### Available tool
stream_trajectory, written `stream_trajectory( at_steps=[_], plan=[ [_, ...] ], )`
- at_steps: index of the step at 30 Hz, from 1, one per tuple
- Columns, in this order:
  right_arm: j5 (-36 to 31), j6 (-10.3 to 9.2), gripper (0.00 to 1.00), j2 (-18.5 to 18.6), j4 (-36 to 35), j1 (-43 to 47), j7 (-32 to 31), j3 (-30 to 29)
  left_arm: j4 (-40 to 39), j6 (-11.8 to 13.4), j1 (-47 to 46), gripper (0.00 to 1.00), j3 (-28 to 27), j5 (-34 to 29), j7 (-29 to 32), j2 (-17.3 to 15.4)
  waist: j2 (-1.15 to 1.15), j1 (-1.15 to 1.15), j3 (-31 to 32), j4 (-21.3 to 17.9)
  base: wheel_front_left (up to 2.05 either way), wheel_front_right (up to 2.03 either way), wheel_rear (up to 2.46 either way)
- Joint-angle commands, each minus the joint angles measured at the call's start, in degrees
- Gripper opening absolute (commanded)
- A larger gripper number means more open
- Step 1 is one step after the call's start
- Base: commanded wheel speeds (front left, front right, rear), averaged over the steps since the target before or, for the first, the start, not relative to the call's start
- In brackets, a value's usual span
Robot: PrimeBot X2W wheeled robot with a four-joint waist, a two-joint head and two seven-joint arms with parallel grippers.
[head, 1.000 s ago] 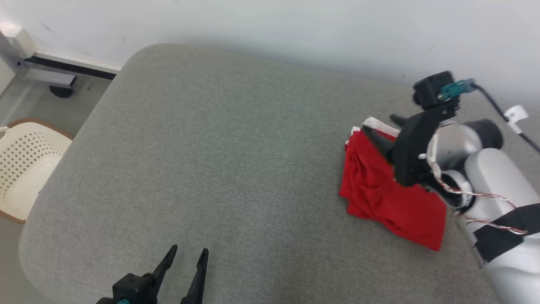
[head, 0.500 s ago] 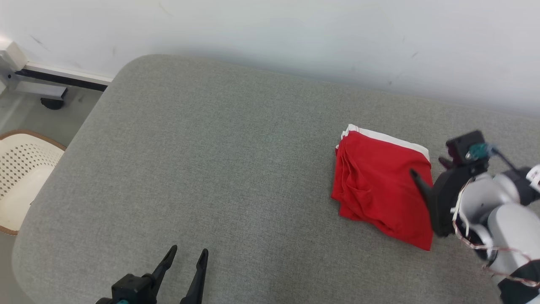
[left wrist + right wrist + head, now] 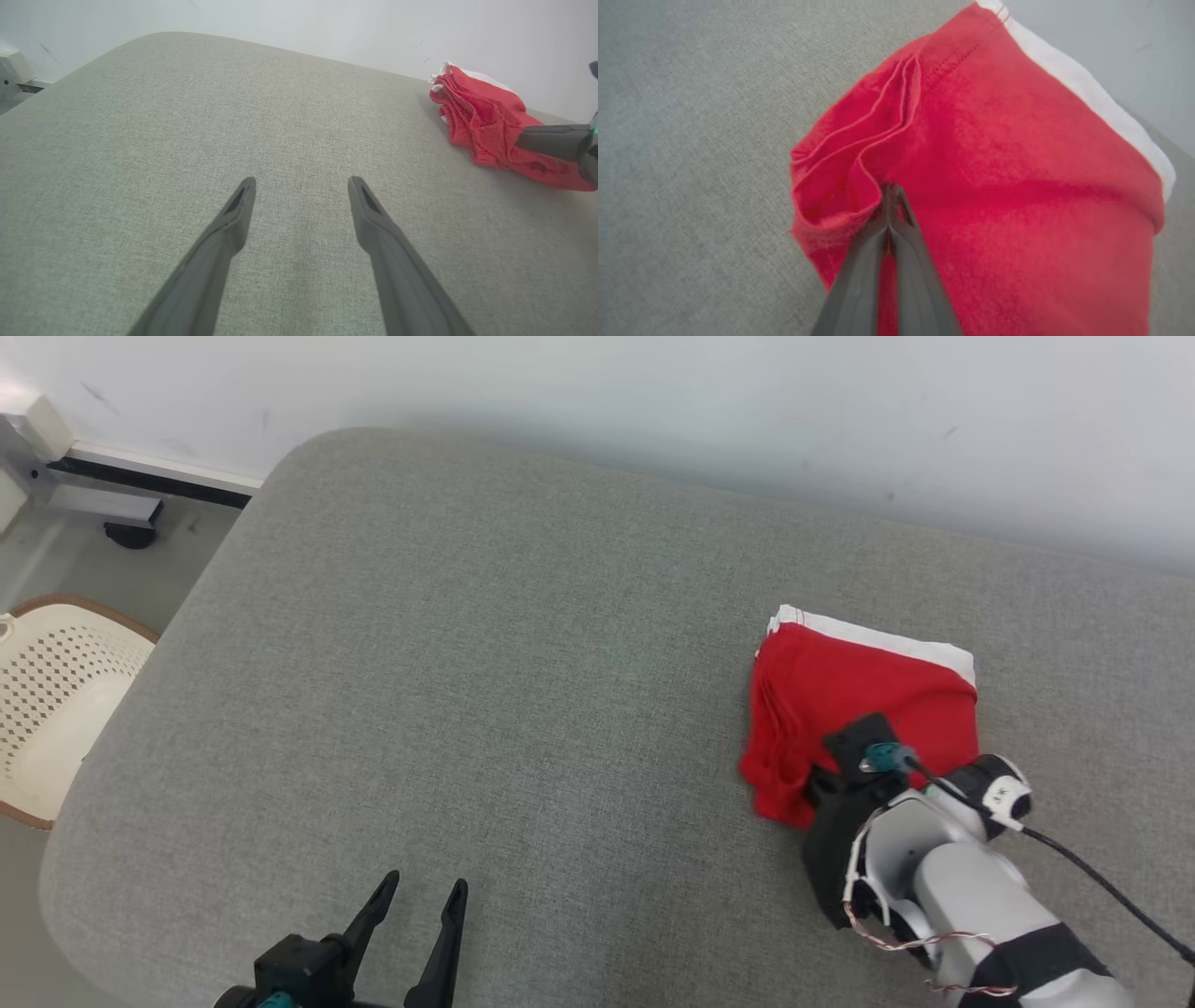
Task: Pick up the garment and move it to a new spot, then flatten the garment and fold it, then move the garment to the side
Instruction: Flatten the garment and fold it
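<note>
The garment (image 3: 868,691) is a folded red piece with a white band along its far edge, lying at the right of the grey cushioned surface (image 3: 467,663). My right gripper (image 3: 890,189) is shut, its two fingers pressed together on a fold of the garment (image 3: 994,177) near its left edge. In the head view the right wrist covers the garment's near right part. From the left wrist view the garment (image 3: 481,112) lies far right, with a right finger (image 3: 542,140) on it. My left gripper (image 3: 425,889) hovers open and empty over bare surface at the lower left (image 3: 301,184).
A pale wall runs right behind the surface's far edge. Off the left edge stand a cream perforated basket (image 3: 56,691) and a grey metal frame (image 3: 103,495) on the floor. Bare grey surface spreads left of the garment.
My right arm shifted a little sideways over the garment, came down, and its fingers closed on the fabric. The left gripper stayed put.
</note>
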State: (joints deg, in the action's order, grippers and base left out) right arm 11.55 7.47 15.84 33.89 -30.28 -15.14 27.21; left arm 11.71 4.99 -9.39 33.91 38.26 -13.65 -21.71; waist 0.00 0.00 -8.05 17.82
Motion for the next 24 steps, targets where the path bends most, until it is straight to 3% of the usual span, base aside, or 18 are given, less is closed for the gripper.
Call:
stream_trajectory(
  at_steps=[1, 9, 15, 21, 22, 23, 24],
  plan=[
    [0.31, 0.01, 0.00, -0.61, 0.17, -0.66, 0.51, 0.74, 0.05, -0.07, 0.26, 1.00, -0.01, 0.23, -0.37, 0.18, 0.00, 0.00, 0.23, 0.11, 0.00, 0.00, 0.00],
    [1.82, 0.01, 0.00, -3.68, 1.70, -3.08, 2.59, 7.82, 0.04, 0.31, 0.96, 1.00, -0.16, 0.51, -0.50, -0.24, 0.00, 0.00, 1.10, -0.34, 0.00, 0.00, 0.00],
    [2.55, 0.01, 0.00, -3.76, 2.02, -4.10, 2.68, 9.66, -0.29, 0.52, 1.34, 1.00, 0.01, 0.59, -0.31, -0.63, 0.00, 0.00, 1.86, -1.14, 0.00, 0.00, 0.00],
    [4.23, 0.01, 0.00, -6.32, 2.14, -4.07, 2.61, 12.92, -0.49, 0.55, 1.20, 1.00, 0.15, 0.77, 0.01, -0.97, 0.00, 0.00, 2.57, -1.83, 0.00, 0.00, 0.00],
    [5.29, 0.01, 0.09, -6.34, 1.99, -3.67, 1.98, 13.71, -0.51, 0.60, 1.26, 1.00, 0.20, 0.79, 0.01, -1.01, 0.00, 0.00, 2.84, -1.90, 0.00, 0.00, 0.00],
    [6.24, 0.01, 0.39, -6.16, 1.59, -3.31, 1.25, 14.39, -0.54, 0.70, 1.42, 1.00, 0.21, 0.83, 0.08, -1.10, 0.00, 0.00, 3.10, -1.98, 0.00, 0.00, 0.00],
    [7.40, 0.01, 1.00, -5.86, 0.89, -3.12, 0.71, 14.25, -0.61, 0.83, 1.64, 1.00, 0.17, 0.88, 0.11, -1.24, 0.00, 0.00, 3.36, -2.09, 0.00, 0.00, 0.00]
  ],
)
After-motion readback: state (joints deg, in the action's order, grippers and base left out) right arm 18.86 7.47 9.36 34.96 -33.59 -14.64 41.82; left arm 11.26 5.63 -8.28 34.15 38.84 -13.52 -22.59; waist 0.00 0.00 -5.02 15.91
